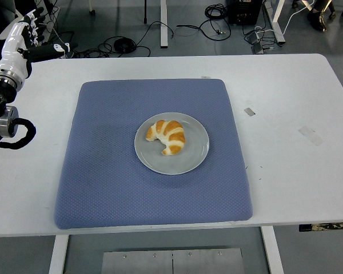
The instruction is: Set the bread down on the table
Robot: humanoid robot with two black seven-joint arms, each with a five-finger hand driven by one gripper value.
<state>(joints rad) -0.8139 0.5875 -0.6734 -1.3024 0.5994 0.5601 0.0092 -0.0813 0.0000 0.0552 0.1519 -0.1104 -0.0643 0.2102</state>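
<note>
Grey flooring strewn with black cables is seen beyond the far edge of a white table, which fills most of the view. Most of the table's middle is covered by a large blue mat with a fine woven texture and rounded corners. On the mat, slightly right of its centre, a round grey plate is set flat. One thing is held by the plate: the bread, a golden-brown crescent roll with paler stripes across its back, which lies near the plate's middle with its two ends pointing toward the near-left. The bread is touched by nothing but the plate.

At the left edge of the picture the robot's left arm is seen, black and silver joints with a looped black cable beside it. The left hand, white-backed with dark fingers, is raised at the table's far left corner, well apart from the mat and the plate. It is open, with the thumb well apart from the fingers.

Two small pieces of pale tape are stuck to the bare table on the right of the mat. No readable writing or labels can be made out.
</note>
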